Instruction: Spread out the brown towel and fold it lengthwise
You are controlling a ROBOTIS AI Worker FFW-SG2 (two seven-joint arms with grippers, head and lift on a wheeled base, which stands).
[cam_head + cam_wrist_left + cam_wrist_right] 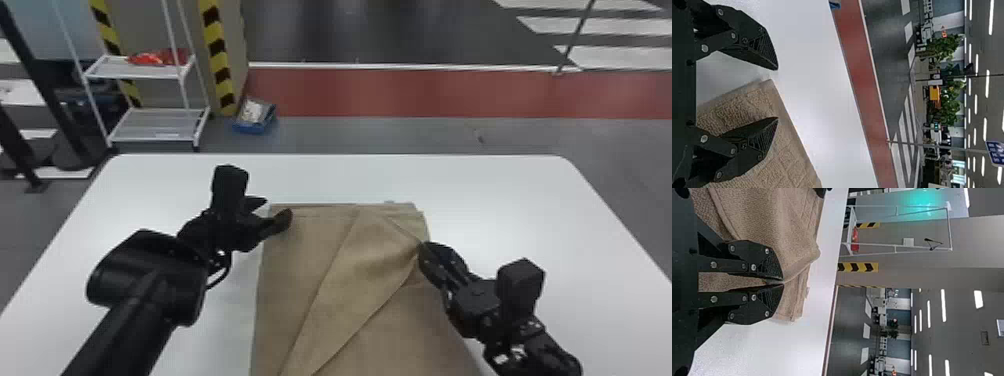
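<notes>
The brown towel [345, 295] lies in the lower middle of the head view on a white table [505, 200], a slanting flap creased across it. At its upper left corner, the left gripper [278, 209] has its fingers apart, one over the cloth and one out past the edge. The right gripper [423, 246] is clamped on a gathered pinch at the towel's right edge. The textured cloth should be light, soft and limp, neither slippery nor fragile, likely to sag and wrinkle between holds. The upper left corner looks the best next hold, near the hem, taking in only the layers meant to move.
</notes>
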